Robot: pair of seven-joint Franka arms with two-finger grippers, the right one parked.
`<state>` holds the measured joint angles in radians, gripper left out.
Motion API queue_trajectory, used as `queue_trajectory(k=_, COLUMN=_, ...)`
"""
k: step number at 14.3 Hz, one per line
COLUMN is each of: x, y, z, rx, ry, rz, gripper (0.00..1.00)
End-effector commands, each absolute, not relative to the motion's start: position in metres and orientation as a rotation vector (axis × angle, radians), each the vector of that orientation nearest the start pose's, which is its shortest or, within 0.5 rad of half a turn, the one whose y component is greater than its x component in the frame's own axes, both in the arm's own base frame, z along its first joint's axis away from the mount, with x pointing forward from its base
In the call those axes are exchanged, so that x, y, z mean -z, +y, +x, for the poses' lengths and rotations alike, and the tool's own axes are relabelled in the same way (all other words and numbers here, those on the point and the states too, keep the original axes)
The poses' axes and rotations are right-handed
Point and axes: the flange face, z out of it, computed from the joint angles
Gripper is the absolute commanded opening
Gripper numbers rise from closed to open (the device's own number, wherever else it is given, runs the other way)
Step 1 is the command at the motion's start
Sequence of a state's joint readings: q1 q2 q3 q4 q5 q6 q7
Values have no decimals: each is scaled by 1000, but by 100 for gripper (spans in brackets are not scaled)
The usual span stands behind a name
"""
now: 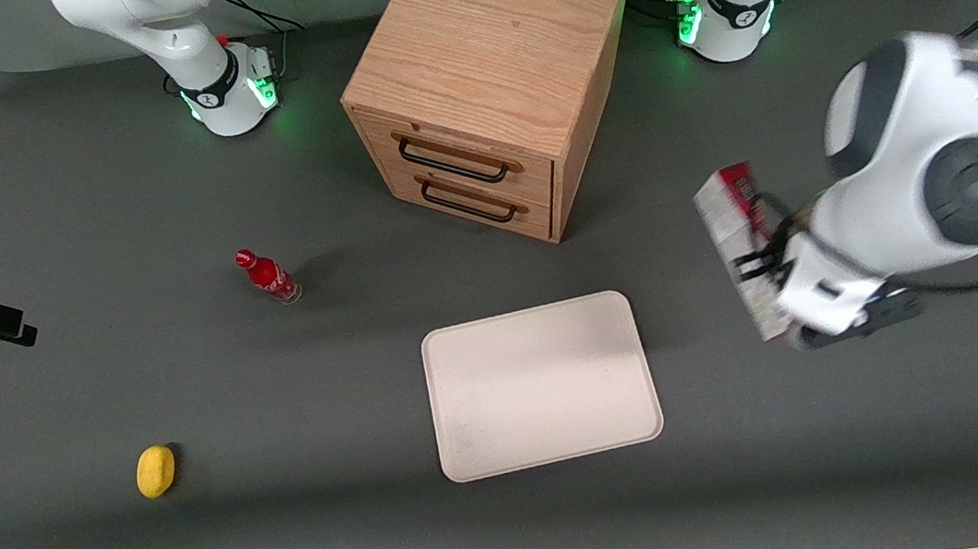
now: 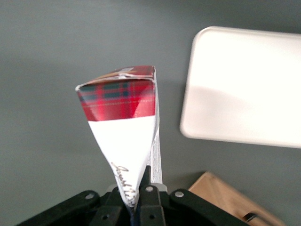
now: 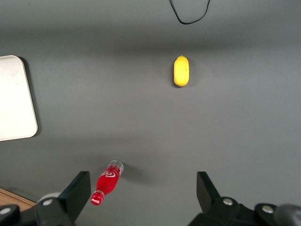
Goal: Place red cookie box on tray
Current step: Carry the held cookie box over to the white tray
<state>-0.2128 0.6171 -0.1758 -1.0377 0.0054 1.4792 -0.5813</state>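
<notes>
Front view: the gripper point(image 1: 764, 271) clamps the red cookie box point(image 1: 739, 246), held in the air at about 3 o'clock from the tray point(image 1: 542, 386), toward the working arm's end of the table. The wooden drawer cabinet point(image 1: 491, 80) stands at the tray's 12 o'clock.

Left wrist view: the fingers point(image 2: 146, 181) pinch the box's point(image 2: 123, 123) pale face; its tartan end points away, with the tray point(image 2: 244, 87) at about 2 o'clock.

Right wrist view: a red bottle point(image 3: 106, 183) and a yellow object point(image 3: 181, 71) rest on the table.

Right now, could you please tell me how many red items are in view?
2. The red cookie box is held off the table in the left end effector, toward the working arm's end. The small red bottle lies toward the parked arm's end. None seems hidden.
</notes>
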Motion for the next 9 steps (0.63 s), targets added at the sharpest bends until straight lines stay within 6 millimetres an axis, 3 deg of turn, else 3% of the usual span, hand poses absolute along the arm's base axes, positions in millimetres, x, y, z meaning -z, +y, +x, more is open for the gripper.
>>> queue_trajectory(k=1, x=-442, y=-281, z=688, rx=-248, ry=-411, rz=-3179, gripper=0)
queue_trajectory(k=3, x=-408, y=-312, z=689, rx=-225, ry=-359, rz=-3200, gripper=0)
queue_trajectory(k=6, x=-360, y=-327, z=695, rx=-223, ry=-276, rz=-3220, gripper=0)
queue_trajectory(k=7, x=-344, y=-342, z=689, rx=-216, ry=-226, rz=-3216, gripper=0)
queue_trajectory(k=9, x=-309, y=-350, z=684, rx=-201, ry=-207, rz=-3212, gripper=0)
